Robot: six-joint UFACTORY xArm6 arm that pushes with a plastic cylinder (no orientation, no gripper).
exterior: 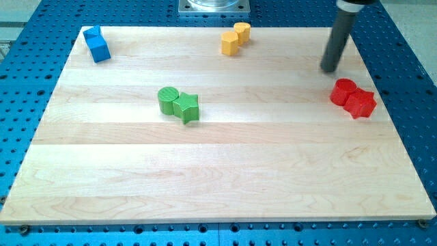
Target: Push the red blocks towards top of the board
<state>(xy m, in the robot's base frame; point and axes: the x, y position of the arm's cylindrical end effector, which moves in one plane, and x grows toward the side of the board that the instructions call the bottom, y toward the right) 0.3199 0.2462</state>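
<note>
Two red blocks lie touching near the board's right edge: a red round block and a red angular block just to its lower right. My tip rests on the board just above and slightly left of the red round block, a small gap apart from it. The dark rod rises from the tip toward the view's top.
Two blue blocks sit touching at the top left corner. Two yellow blocks sit touching near the top edge, right of centre. A green round block touches a green star-like block left of centre. The wooden board lies on a blue pegboard.
</note>
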